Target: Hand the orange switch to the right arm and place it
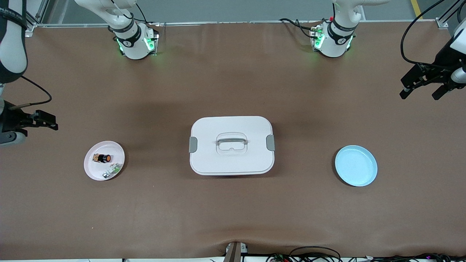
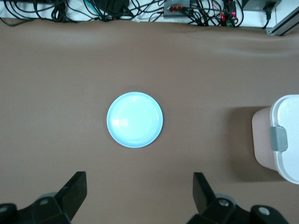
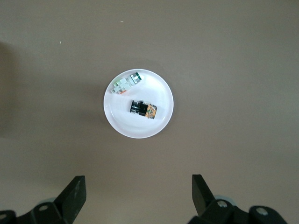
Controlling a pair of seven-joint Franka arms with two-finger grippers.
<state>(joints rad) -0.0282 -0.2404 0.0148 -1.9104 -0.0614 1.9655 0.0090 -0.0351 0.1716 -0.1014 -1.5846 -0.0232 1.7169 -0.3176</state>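
my left pincer (image 1: 422,91) hangs open over the table's left-arm end, my right pincer (image 1: 45,120) open over the other end; both hold nothing. the orange switch (image 1: 102,158) lies in the pink plate (image 1: 91,171) beside a green switch (image 1: 112,170); the blue plate (image 1: 356,166) holds nothing. this fits either placing finished or fetching still ahead.

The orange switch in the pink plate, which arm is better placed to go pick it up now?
The right arm. The orange switch lies in the pink plate at its end of the table, and the open right gripper hangs beside that plate. The open left gripper is at the blue plate's end.
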